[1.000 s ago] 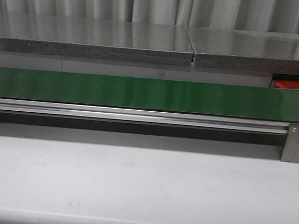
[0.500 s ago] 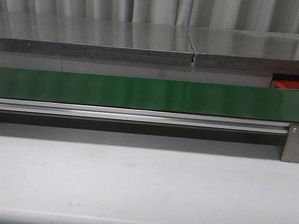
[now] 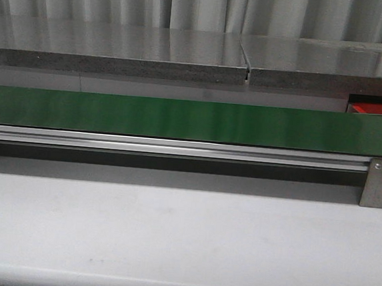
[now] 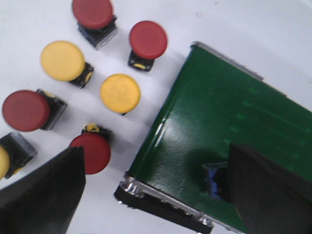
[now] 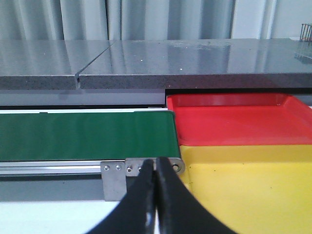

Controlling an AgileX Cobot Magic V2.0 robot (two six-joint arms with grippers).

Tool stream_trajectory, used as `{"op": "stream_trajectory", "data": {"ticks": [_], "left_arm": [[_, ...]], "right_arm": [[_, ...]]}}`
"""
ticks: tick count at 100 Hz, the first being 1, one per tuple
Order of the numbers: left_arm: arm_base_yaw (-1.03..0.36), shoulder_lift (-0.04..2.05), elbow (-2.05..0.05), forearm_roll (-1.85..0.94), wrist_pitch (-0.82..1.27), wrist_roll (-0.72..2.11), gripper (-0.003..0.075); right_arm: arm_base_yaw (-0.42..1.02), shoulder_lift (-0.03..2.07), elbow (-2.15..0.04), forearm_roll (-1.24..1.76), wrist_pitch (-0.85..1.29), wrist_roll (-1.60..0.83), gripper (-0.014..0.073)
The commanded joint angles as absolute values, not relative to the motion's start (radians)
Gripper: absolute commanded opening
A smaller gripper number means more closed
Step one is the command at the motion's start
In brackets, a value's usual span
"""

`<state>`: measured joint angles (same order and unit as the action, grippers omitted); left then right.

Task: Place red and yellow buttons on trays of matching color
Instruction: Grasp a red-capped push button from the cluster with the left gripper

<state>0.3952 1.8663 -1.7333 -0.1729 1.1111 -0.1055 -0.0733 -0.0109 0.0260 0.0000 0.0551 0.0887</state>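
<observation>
From the front, only a corner of the red tray (image 3: 376, 109) showed, unchanged from before. The left gripper (image 4: 151, 195) gaped wide; the right gripper (image 5: 155, 195) was closed, empty.

Green conveyor belt (image 3: 193, 120) spanning the middle of the front frame, edge to edge. Silver rail (image 3: 170, 148) directly beneath it, ending lower right at a metal bracket (image 3: 379, 181) with two screws. White table (image 3: 182, 242) filling the lower half. Grey stone-like ledge (image 3: 119, 50) across the upper part, split by a narrow seam right of centre. Pale pleated curtain (image 3: 189, 6) along the top, behind the ledge.
</observation>
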Motion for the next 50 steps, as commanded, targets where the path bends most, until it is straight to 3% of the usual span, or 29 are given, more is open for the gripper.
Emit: {"op": "stream_trajectory", "data": {"ticks": [1,50], "left_arm": [[0.427,1.809,-1.724,-0.187,1.093,-0.121,0.0587],[0.480,1.882,-1.625,-0.168,1.055,-0.259,0.0587]], "right_arm": [[-0.079,-0.027,0.004,-0.012,-0.020,0.084,-0.0117],[-0.079,-0.027,0.004,-0.012,-0.020,0.084,-0.0117]]}}
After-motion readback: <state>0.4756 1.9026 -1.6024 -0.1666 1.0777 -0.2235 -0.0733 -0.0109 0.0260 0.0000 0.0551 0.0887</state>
